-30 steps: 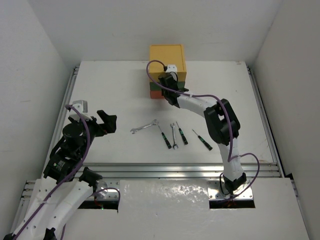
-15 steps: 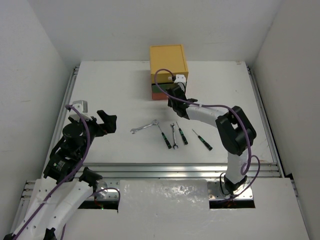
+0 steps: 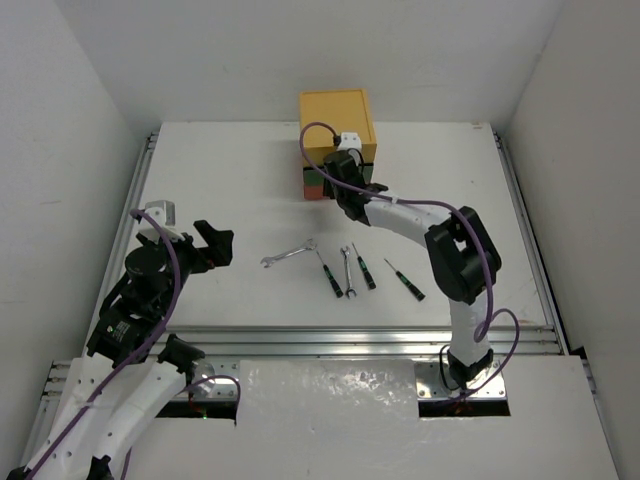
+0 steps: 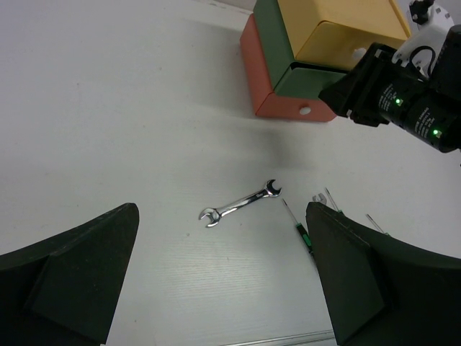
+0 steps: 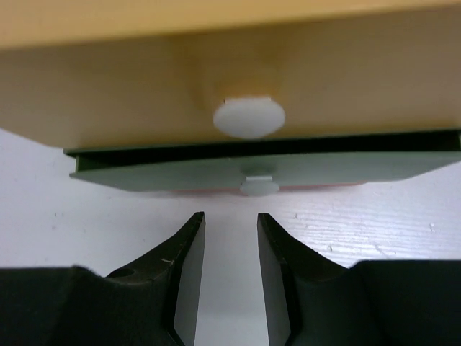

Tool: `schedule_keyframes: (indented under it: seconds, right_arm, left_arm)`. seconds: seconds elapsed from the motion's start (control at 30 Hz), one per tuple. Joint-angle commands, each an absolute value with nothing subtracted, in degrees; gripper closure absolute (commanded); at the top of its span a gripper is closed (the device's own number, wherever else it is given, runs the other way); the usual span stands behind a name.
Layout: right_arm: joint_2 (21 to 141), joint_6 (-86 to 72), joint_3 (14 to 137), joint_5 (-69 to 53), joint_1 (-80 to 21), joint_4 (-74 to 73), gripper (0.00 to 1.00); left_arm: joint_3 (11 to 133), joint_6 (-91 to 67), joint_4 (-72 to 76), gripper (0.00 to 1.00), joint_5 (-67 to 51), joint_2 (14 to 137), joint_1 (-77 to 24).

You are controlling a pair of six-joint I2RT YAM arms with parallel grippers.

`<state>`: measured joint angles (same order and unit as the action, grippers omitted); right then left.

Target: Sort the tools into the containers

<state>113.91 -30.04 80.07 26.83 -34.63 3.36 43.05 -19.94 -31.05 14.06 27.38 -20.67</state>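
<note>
Silver open-end wrench (image 3: 288, 255) is laid diagonally mid-table (image 3: 200, 180), well short of the yellow-green-red drawer chest (image 3: 335, 115). Right arm is stretched forward. Right tool (image 5: 230, 220) is narrowly parted and empty, faced at the round white knob (image 5: 248, 117). Left tool (image 3: 212, 245) is spread wide.

White table (image 3: 220, 180) with metal rails (image 3: 300, 336) along its edges (white walls (image 3: 60, 120) all round)

We see a chest (image 3: 337, 120) banded yellow, green, red-orange from top down, with white knobs (image 5: 248, 117); before it, a silver wrench (image 4: 241, 204) on a white table (image 3: 220, 180).
</note>
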Motion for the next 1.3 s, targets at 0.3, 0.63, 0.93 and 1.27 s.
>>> schedule_keyframes:
  seconds: [0.3,0.63,0.93,1.27]
  right_arm:
    - [117.69,-27.51,86.22,27.25,-32.78,1.23,0.63]
    - [121.11,-24.44,90.0,25.23,-31.46,2.72,0.65]
    - [121.29,-23.55,91.67,25.75,-31.38,2.73,0.87]
    - [118.48,-25.66,86.49,23.38,-32.17,5.01,1.0]
  left_arm:
    - [42.89,-19.42,-28.04,0.0,13.71,27.42,-20.92]
    - [42.89,-19.42,-28.04,0.0,13.45,28.04,-20.92]
    - [42.98,-19.34,-28.04,0.01,13.45,28.21,-20.83]
    - [42.98,-19.34,-28.12,0.0,13.54,28.12,-20.92]
